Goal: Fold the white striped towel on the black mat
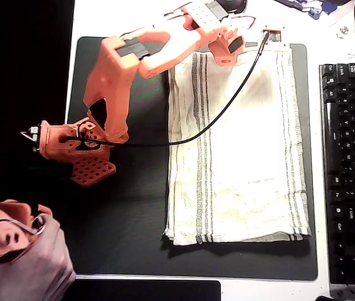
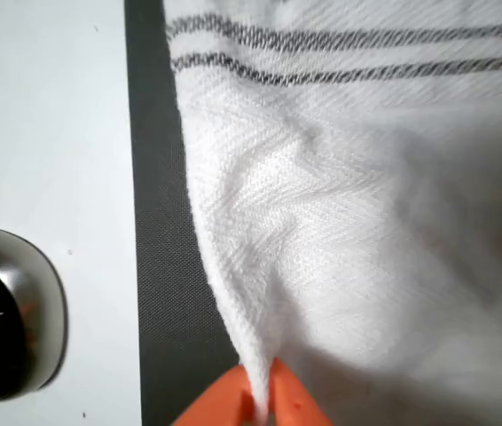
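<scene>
- Overhead view: white striped towel [image 1: 237, 147] lies spread flat on the black mat [image 1: 133, 207], filling the mat's right half and reaching from near its far edge almost to its near edge. The stripe groups run lengthwise, one near the towel's left edge and one near its right edge.
- The orange arm [image 1: 121, 69] reaches from its base at the mat's left edge up to the towel's far edge, where the gripper [image 1: 226, 50] sits over the cloth close to the left stripe group. A thin black cable [image 1: 215, 119] drapes across the towel from the arm's base to the far right corner of the mat.
- A black keyboard [image 1: 350, 169] lies on the table just beside the mat's right edge.
- Wrist view: the orange fingers [image 2: 291, 404] are pressed together on a pinched ridge of towel [image 2: 340, 231] edge, and the cloth bunches into soft wrinkles above the grip. A strip of mat [image 2: 158, 266] shows beside the towel, then bare white table [image 2: 47, 133], with a rounded dark and metallic object [image 2: 7, 311] at the left edge.
- Progress, as I judge it: the edge is gripped, but no fold has been laid. The towel looks fully open, so carrying this edge over to the opposite one remains.
</scene>
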You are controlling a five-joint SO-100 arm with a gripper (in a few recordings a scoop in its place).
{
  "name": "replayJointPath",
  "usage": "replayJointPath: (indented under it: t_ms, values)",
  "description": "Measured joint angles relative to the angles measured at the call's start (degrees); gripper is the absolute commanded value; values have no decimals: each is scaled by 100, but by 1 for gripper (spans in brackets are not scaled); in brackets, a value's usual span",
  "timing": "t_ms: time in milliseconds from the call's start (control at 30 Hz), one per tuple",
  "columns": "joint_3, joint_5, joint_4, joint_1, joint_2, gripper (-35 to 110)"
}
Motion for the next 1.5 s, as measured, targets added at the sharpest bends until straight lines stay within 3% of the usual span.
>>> replayJointPath:
  t_ms: [333,733,1500]
  values:
    - [114,-211,633,571,1687,0]
    - [501,-545,1081,2136,2944,0]
    - [387,-2188,729,5203,2426,0]
